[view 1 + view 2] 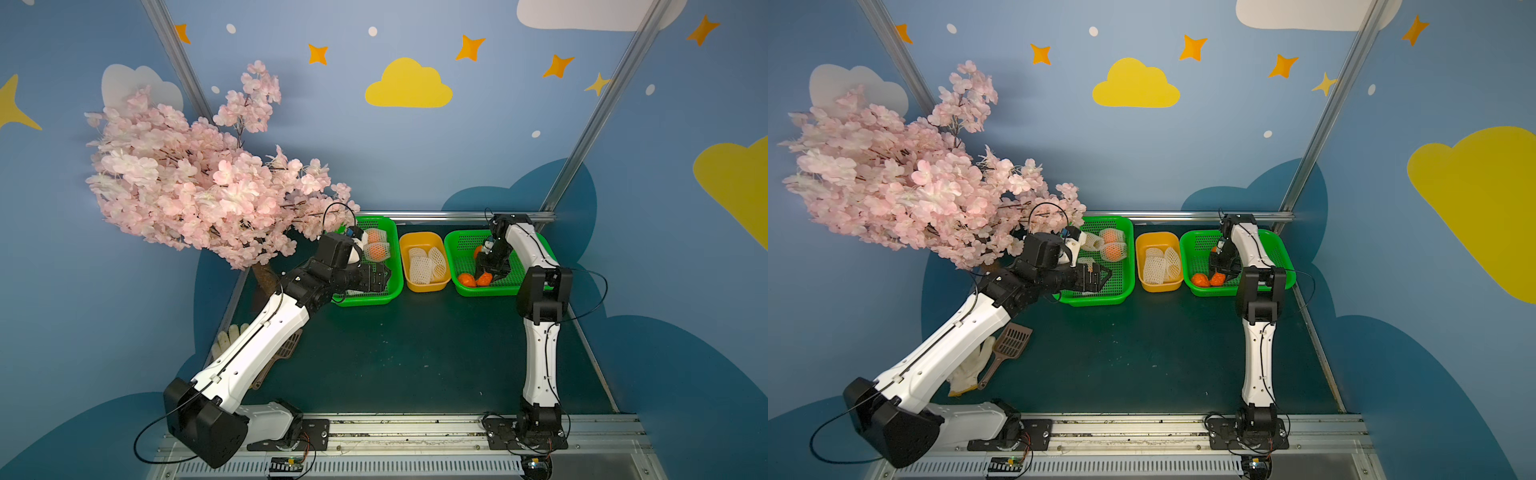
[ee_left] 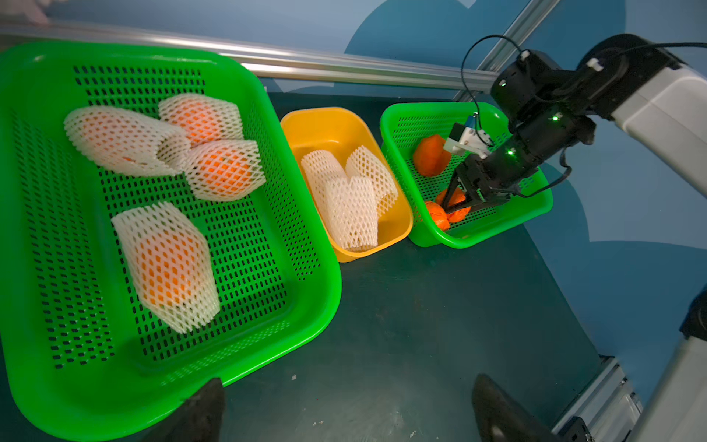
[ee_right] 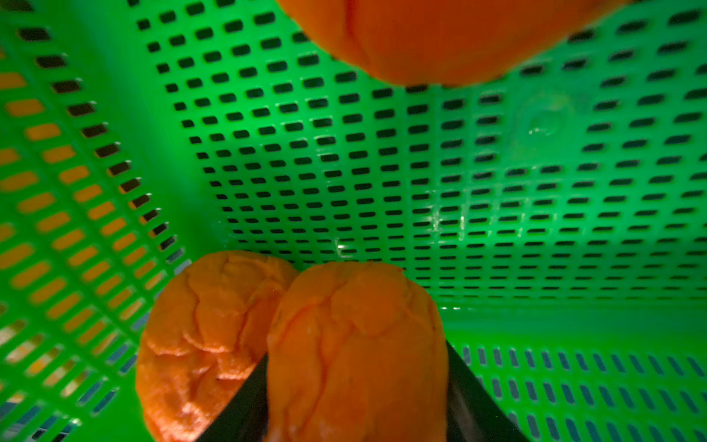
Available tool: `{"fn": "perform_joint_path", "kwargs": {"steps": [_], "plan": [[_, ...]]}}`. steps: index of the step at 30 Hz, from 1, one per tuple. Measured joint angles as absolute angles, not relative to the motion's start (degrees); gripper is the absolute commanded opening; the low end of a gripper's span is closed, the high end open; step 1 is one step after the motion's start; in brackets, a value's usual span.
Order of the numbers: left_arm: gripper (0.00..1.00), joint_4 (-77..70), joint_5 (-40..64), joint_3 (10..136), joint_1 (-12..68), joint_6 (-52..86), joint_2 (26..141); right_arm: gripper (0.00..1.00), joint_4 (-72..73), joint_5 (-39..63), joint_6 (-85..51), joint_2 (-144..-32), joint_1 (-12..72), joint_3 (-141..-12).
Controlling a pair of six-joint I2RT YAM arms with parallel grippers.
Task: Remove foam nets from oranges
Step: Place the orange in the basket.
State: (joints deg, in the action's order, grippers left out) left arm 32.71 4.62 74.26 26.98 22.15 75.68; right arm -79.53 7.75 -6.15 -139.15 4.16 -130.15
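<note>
Orange, bumpy-skinned and bare of any net, a small round fruit [image 3: 355, 344] sits low in the right wrist frame between the black fingers of my right gripper [image 2: 457, 206]. It is down in a corner of the green perforated plastic basket [image 2: 493, 235] at the right of the left wrist frame, touching a second bare orange [image 3: 206, 336]. The fingers lie against its sides, but whether they squeeze or merely flank it I cannot tell. I judge this the drop-off of a stripped fruit. My left gripper [image 2: 348, 413] hangs spread wide at the near rim of the other green perforated basket [image 2: 38, 382], where four oranges in white foam mesh nets [image 2: 168, 264] wait. Three empty white foam sleeves [image 2: 352, 214] lie in the yellow plastic tub [image 2: 325, 126] between. Next I would lift the right arm clear, then close the left on the nearest netted orange.
</note>
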Motion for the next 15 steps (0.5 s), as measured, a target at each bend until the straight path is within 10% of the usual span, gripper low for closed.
{"fn": "perform_joint_path", "kwargs": {"steps": [15], "plan": [[0.99,37.4,6.2,80.0,18.1,27.9,88.6,0.77,-80.1,14.2,-5.4,-131.8,4.2,-129.8]]}}
